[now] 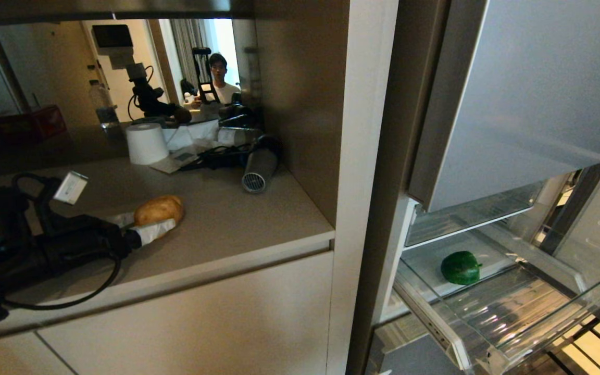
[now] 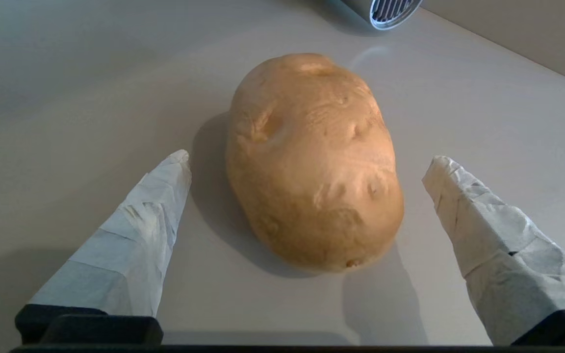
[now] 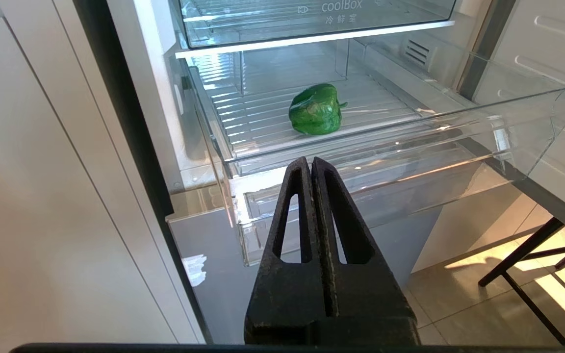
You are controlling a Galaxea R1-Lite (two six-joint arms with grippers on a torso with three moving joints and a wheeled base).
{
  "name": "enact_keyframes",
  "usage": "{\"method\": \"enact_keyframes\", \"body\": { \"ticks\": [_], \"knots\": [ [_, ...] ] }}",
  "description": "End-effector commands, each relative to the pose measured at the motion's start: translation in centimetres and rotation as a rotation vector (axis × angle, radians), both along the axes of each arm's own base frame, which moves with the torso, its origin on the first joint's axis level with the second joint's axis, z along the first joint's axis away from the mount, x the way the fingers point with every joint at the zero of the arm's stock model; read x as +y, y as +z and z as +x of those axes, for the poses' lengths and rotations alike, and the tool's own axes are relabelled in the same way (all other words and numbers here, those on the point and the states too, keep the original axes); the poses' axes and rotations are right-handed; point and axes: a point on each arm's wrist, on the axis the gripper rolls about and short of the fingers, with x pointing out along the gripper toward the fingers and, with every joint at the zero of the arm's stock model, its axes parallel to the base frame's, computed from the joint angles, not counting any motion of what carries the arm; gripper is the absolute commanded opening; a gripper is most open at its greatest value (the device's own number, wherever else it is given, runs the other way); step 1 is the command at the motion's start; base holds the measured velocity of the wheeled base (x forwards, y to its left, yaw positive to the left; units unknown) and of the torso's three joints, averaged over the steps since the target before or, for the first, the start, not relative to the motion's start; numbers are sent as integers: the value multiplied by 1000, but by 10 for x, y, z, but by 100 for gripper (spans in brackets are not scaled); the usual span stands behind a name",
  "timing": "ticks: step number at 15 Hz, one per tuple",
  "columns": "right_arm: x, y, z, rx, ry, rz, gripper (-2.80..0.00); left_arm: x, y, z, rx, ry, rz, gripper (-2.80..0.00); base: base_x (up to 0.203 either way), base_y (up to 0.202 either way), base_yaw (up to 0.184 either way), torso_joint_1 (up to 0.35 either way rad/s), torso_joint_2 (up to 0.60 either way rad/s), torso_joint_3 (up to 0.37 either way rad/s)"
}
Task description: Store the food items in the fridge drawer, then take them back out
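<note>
The storing half is under way: the green bell pepper (image 1: 460, 267) already lies on the ribbed floor of the fridge drawer (image 1: 492, 333), which is pulled out on the right, and now it looks to be the potato's turn. The potato (image 1: 159, 209) rests on the bench (image 1: 227, 229) at the left, and the left gripper (image 2: 307, 162) has its taped fingers (image 2: 145, 230) spread wide on either side of it, not touching yet, the tips level with the potato's middle. The next move, by the look of it, calls for pushing a little further in so the pads bracket the widest part, then closing firmly; the skin is smooth and rounded, so a shallow pinch could let it squirt out. After that comes the carry to the right, round the tall beige panel (image 1: 362, 156) between bench and fridge, then over the drawer's clear front wall. Farther back on the bench sit a grey ribbed cylinder (image 1: 259, 169), a white paper roll (image 1: 146, 143) and a tangle of black cables (image 1: 216, 156), all well apart from the potato. The right gripper (image 3: 311, 164) hangs parked before the drawer, fingers pressed together, holding nothing.
</note>
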Motion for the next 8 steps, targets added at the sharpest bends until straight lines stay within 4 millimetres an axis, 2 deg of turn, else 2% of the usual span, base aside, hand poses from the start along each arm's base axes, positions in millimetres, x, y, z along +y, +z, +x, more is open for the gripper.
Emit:
{"method": "enact_keyframes", "body": {
  "ticks": [1, 8],
  "knots": [
    [0, 0, 0, 0, 0, 0, -280, -1, -1, 2, 1, -7, -1, 0, 0, 0, 0, 0, 0, 0],
    [0, 0, 0, 2, 0, 0, -280, -1, -2, 1, 3, -7, -1, 0, 0, 0, 0, 0, 0, 0]
  ]
}}
